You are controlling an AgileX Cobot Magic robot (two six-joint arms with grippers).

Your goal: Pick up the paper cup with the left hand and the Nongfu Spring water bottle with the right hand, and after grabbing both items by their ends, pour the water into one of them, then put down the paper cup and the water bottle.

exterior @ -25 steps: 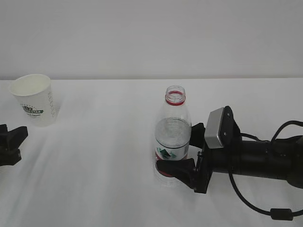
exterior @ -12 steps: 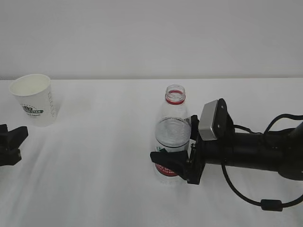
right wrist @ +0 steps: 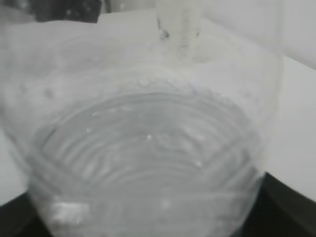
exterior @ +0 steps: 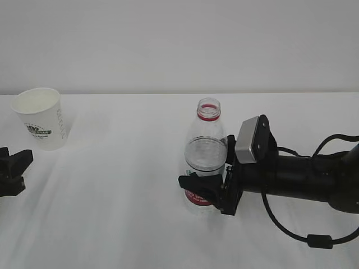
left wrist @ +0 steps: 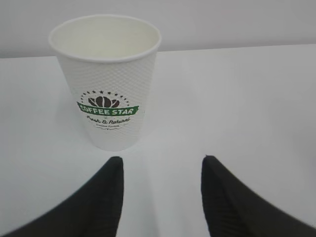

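Note:
The paper cup [exterior: 40, 119] stands upright and empty at the far left of the white table; in the left wrist view the paper cup [left wrist: 106, 79] is just ahead of my left gripper [left wrist: 163, 162]. That gripper is open, with bare table between its fingers. The left gripper [exterior: 12, 168] shows at the left edge, nearer than the cup. The uncapped Nongfu Spring bottle [exterior: 206, 140] stands mid-table, with water [exterior: 205, 162] in it. My right gripper [exterior: 205, 168] reaches in from the right and straddles the bottle's lower, labelled part with jaws wide. The bottle [right wrist: 148, 148] fills the right wrist view.
The white table [exterior: 123, 196] runs back to a plain pale wall. My right arm [exterior: 303, 179] lies low over the table's right side, with a black cable [exterior: 314, 241] looping below it.
My right gripper has shifted slightly, and its fingers still lie on either side of the bottle. The cup and the left gripper have stayed put.

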